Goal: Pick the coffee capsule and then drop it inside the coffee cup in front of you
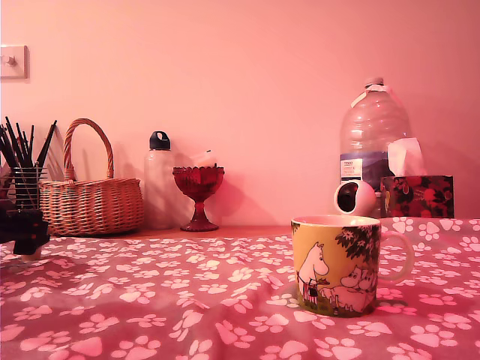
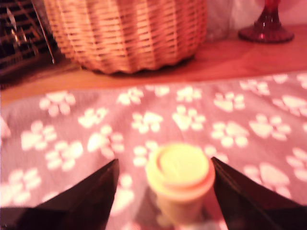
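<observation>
Wrist view: jaws wide around coffee capsule (image 2: 180, 175)

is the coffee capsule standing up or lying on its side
Upright: in the wrist view the coffee capsule stands on the cloth, round rim up, between the open pincer.

Low tabletop exterior view faces the wall; close wrist view shares the basket (image 1: 91, 202) (image 2: 127, 33).

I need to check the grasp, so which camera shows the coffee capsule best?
The wrist view: the coffee capsule stands on the paw-print cloth, between the open gripper fingers. In the exterior view I can't make it out; the gripper sits at that view's left edge.
</observation>
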You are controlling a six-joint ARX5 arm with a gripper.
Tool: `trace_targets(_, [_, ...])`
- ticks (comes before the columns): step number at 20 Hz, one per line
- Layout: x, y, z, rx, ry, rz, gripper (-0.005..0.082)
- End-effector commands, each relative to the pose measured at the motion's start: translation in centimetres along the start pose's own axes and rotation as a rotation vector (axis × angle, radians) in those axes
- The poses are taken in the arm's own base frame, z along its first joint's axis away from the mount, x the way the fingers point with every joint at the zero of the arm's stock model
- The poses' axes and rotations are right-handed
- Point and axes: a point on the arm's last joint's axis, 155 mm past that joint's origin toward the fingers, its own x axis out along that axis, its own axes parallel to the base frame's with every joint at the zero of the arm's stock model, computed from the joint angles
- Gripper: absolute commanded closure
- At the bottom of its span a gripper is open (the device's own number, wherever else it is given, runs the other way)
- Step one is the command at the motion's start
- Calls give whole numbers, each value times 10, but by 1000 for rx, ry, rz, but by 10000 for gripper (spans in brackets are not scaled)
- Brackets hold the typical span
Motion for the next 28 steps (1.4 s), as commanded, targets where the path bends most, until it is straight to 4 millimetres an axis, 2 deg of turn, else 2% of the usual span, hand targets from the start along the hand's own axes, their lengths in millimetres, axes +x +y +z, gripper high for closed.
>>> trace_targets(1, [3,1,-17,-1,31,-3,221])
trace_targets(14, [3,1,-20,-3,45,-4,226])
trace_targets(19, [3,1,-22,-5,53,-4,393])
trace_targets(23, [3,0,-23,-6,56,-5,618])
trace_targets(24, [3,-1,-23,-6,56,-11,642])
trace_targets(28, [2,-5,-22,-7,54,-36,644])
